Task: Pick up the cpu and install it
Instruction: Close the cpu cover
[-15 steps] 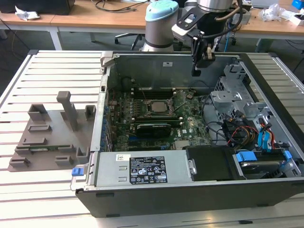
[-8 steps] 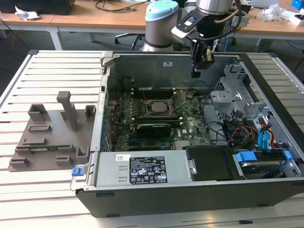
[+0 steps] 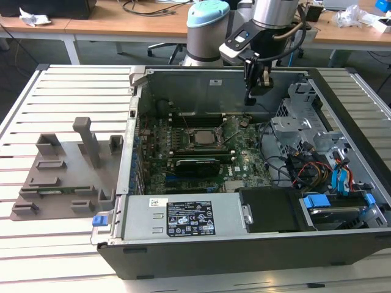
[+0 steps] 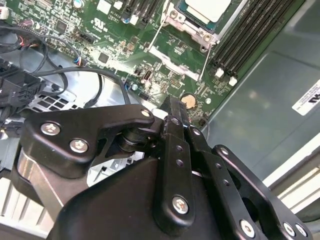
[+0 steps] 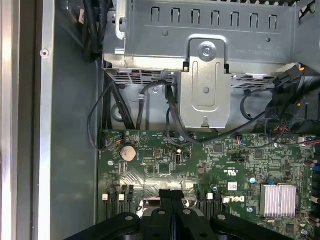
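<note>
The pincer (image 3: 252,97) is hanging over the open case (image 3: 183,85), its fingers (image 5: 166,200) pressing together on nothing. This is likely because the cpu (image 4: 206,7) is already sitting in the socket (image 4: 190,27) on the motherboard (image 3: 241,160), well apart from the pincer. The cpu is lying flat, metal top facing up. Being square, it is showing no long axis.

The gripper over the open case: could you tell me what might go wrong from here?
The gripper hangs shut above the motherboard, apart from the cpu seated on it; a careless descent might strike board components. Loose black cables lie close by and could snag on it.
</note>
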Controlling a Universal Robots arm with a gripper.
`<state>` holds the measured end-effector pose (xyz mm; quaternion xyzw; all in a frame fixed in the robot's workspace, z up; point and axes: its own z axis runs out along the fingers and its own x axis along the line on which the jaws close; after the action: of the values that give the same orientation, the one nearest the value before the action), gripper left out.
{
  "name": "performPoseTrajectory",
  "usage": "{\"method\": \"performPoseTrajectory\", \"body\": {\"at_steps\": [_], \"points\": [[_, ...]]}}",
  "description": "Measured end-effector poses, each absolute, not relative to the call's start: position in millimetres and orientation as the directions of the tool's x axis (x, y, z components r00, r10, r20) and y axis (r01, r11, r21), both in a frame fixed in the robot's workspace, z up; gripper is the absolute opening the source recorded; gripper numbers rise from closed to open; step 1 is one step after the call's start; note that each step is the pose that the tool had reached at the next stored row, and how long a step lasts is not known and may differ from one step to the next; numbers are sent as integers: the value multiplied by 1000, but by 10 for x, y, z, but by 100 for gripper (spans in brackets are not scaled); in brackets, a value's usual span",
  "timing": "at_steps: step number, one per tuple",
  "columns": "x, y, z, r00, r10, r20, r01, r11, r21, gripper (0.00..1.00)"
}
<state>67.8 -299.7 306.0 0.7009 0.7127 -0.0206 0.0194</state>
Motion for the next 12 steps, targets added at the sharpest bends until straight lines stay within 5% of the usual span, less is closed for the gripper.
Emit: {"method": "performPoseTrajectory", "body": {"at_steps": [12], "points": [[678, -2997, 2882, -17, 998, -57, 1000, 17, -2, 11]]}}
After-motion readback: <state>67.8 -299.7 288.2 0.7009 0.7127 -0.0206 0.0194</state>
